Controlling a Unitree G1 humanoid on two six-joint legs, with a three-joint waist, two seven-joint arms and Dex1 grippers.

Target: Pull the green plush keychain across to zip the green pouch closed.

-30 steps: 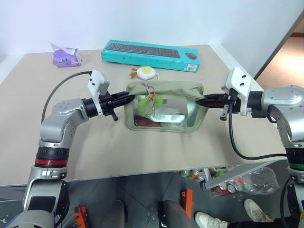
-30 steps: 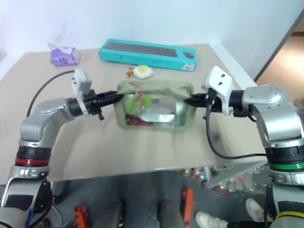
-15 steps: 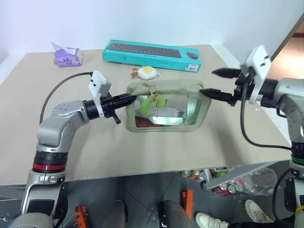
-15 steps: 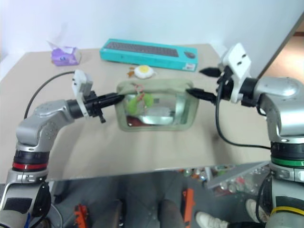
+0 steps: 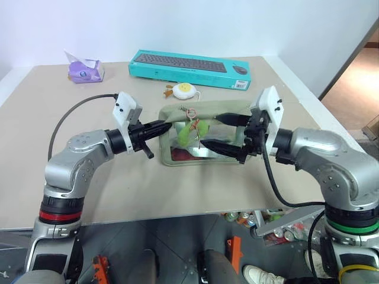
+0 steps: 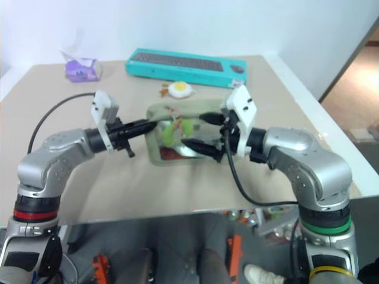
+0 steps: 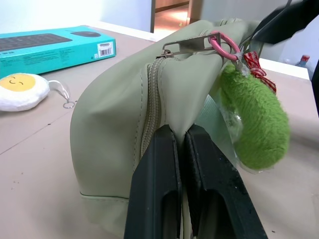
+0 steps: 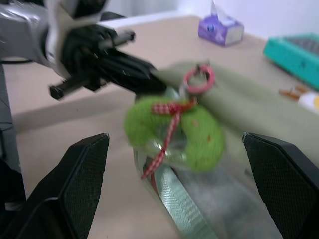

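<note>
The green plush keychain (image 8: 174,133) hangs from a pink ring on the zipper pull, at the left end of the green pouch's (image 5: 232,111) top edge, dangling down over the clear window. I judge it light and squashy: plush that gives under my pads, tied with a thin red-checked ribbon. Squeezing the fat lobe alone would likely just stretch its cord, so I think the better hold is high up, near the ring and metal pull, where a tug passes straight into the slider.

The pouch itself is soft sage fabric with a slick plastic front, standing on the table (image 5: 177,195); it looks likely to slump or slide if pulled from one end only. My left gripper (image 7: 183,144) answers that: its two fingers are pressed together on the fabric at the pouch's left end, just below the start of the zipper.

My right gripper (image 5: 214,131) sits at the front of the pouch with its fingers spread wide, one high by the top seam, one low over the window, the plush between them but not yet touched.

Farther off lie a yellow-and-white plush toy (image 5: 183,89), a teal keyboard box (image 5: 189,67) and a purple tissue pack (image 5: 84,70), all well apart.
</note>
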